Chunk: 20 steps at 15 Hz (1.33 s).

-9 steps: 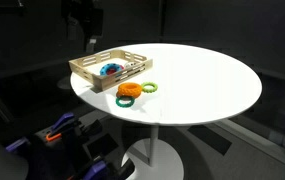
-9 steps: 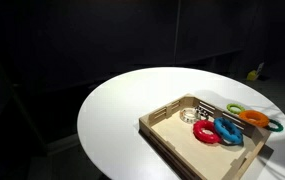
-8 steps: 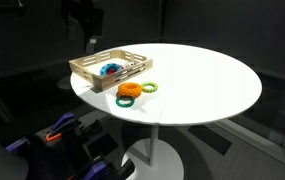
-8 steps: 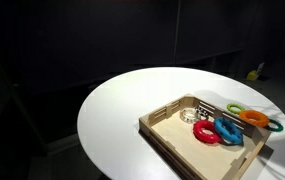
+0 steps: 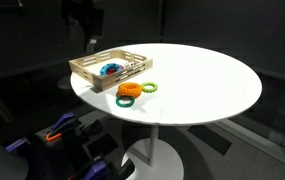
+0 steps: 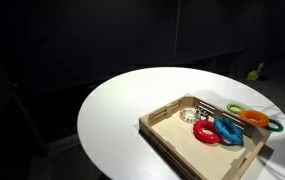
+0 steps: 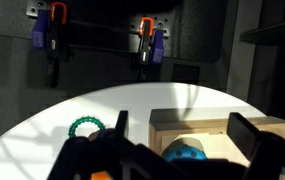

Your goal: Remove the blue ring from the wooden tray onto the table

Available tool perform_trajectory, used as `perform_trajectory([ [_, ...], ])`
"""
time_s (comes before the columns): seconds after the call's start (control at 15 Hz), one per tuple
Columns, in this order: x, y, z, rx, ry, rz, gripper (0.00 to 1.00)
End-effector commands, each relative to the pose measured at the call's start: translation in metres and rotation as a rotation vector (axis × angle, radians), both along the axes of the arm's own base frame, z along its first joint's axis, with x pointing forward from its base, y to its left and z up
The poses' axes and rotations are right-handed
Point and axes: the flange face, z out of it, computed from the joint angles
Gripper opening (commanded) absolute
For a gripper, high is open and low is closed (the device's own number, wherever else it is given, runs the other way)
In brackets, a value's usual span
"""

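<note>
**Blue ring lies in the tray, open gripper above it**

The small flat blue ring [image 6: 229,131] lies inside the shallow light-wood tray with slatted sides [image 6: 174,130], touching a red ring [image 6: 206,132] beside it. A pale, clear-looking ring [image 6: 189,113] sits further along the tray floor.

The tray stands near one edge of the round white table [image 5: 202,80]. On the bare table top just outside it, an orange ring [image 5: 129,92] and a green ring [image 5: 148,87] lie close together, and in an exterior view the blue ring [image 5: 110,70] shows as a spot of colour through the slats.

The dark robot arm [image 5: 82,18] hangs over the tray's far side, hard to pick out against the black room.

From the wrist camera, the gripper [image 7: 182,122] has its two black fingers [image 7: 250,135] spread wide and holding nothing. The tray wall [image 7: 207,130] and the blue ring [image 7: 185,153] show below, between them. The green ring [image 7: 84,127] lies on the white top off to one side. Beyond the table edge, two clamps with orange handles [image 7: 147,35] are in the dark background.
</note>
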Motion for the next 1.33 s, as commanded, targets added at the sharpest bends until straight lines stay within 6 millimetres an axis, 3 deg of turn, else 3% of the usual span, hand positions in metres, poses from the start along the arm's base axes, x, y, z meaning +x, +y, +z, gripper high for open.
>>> perform_trajectory([
  [0.0,0.015,0.001,0.008,-0.003,-0.015,-0.006,1.00],
  [0.4,0.047,0.021,0.020,-0.025,-0.050,0.026,1.00],
  [0.73,0.080,0.054,0.017,-0.060,-0.068,0.084,1.00],
  [1.27,0.108,0.106,-0.026,-0.087,-0.181,0.131,1.00],
])
